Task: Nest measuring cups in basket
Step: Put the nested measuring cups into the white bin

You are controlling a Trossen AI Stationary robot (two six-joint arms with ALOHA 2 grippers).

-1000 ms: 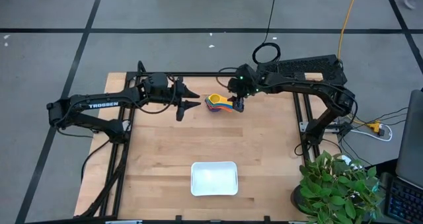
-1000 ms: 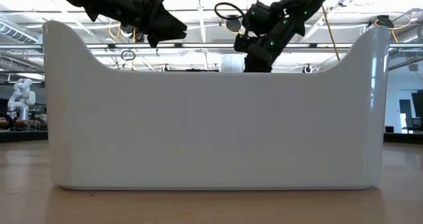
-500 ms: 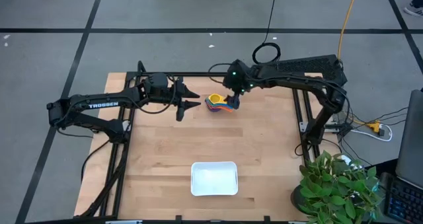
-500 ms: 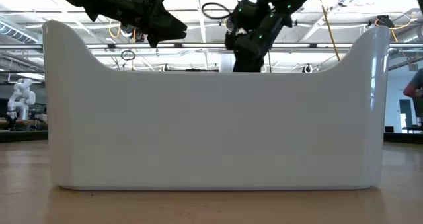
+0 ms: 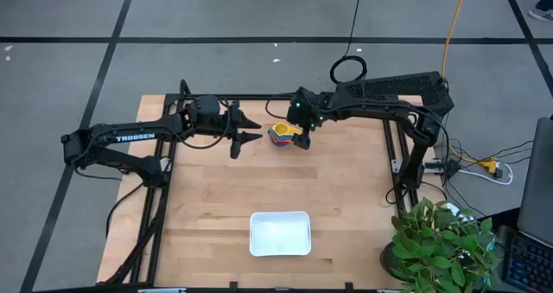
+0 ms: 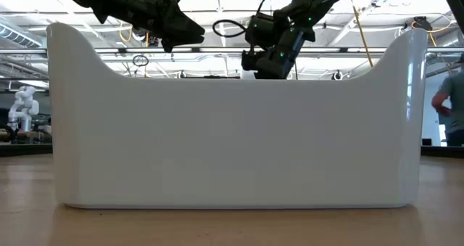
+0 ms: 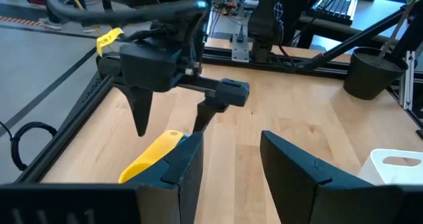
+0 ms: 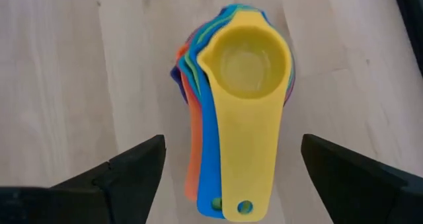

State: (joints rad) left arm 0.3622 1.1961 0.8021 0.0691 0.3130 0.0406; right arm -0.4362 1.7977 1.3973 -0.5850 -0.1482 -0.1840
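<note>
High view, left to right: the left gripper (image 5: 251, 129) hovers at nine o'clock of the cups (image 5: 282, 135), fingers spread, holding nothing, tips aimed at the stack and just short of it. The cups sit nested on the table (image 5: 216, 198) near its far edge, yellow on top. At three o'clock of the stack, the right gripper (image 5: 304, 136) hangs right over the handles. Its wrist view shows both fingers (image 8: 129, 168) wide apart either side of the yellow cup (image 8: 248, 105), touching nothing, with blue and orange handles fanned beneath. The basket (image 5: 280, 233) lies at six o'clock, well apart from the cups, near the table's front edge. In the low view its white wall (image 6: 232, 141) hides the stack.
</note>
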